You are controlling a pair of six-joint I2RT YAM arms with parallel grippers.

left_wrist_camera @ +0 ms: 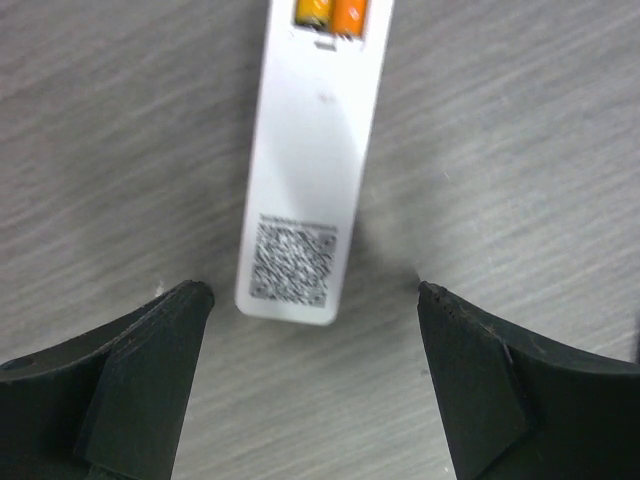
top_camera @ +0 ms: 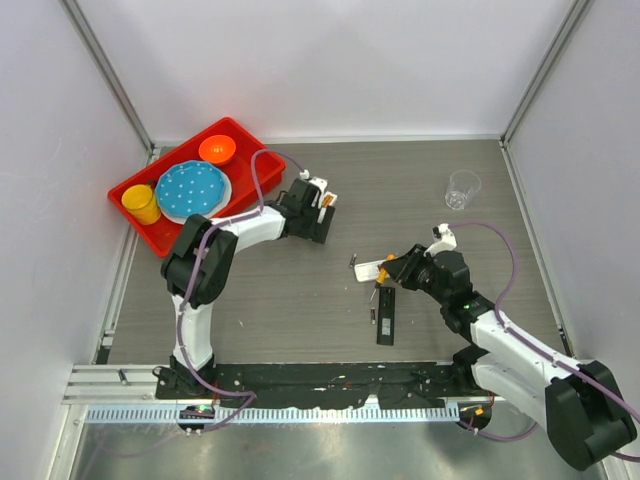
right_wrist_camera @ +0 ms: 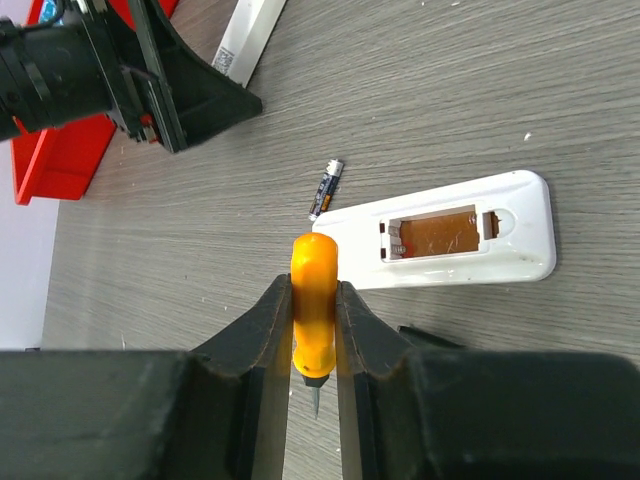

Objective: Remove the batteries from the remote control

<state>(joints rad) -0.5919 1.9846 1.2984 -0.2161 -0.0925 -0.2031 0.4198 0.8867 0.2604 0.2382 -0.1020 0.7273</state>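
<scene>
The left fingers (left_wrist_camera: 140, 380) are standing spread wide just above the worktop (left_wrist_camera: 520, 150). They are straddling the near end of a white remote (left_wrist_camera: 310, 150) without gripping it. That remote is lying back-up with a printed code label facing me. At its far end two orange batteries (left_wrist_camera: 332, 12) are sitting side by side in the open compartment.

Well apart from it, toward the right arm, the right fingers (right_wrist_camera: 255, 350) are pinching the orange-handled screwdriver (right_wrist_camera: 312, 262) by its handle, the metal tip showing below. Just ahead of them a second white remote (right_wrist_camera: 520, 225) is lying with its battery bay (right_wrist_camera: 440, 235) open and bare. A small dark cylinder (right_wrist_camera: 325, 188) is lying loose on the worktop beside that remote's corner; I cannot tell for sure whether it is a battery.

A long black piece (top_camera: 386, 315) is lying near the second remote, on the side toward the arms. A red tray (top_camera: 140, 178) is sitting at the far left, carrying a blue plate (top_camera: 190, 188), an orange bowl (top_camera: 217, 150) and a yellow cup (top_camera: 140, 203). A clear cup (top_camera: 462, 188) is standing off to the far right.
</scene>
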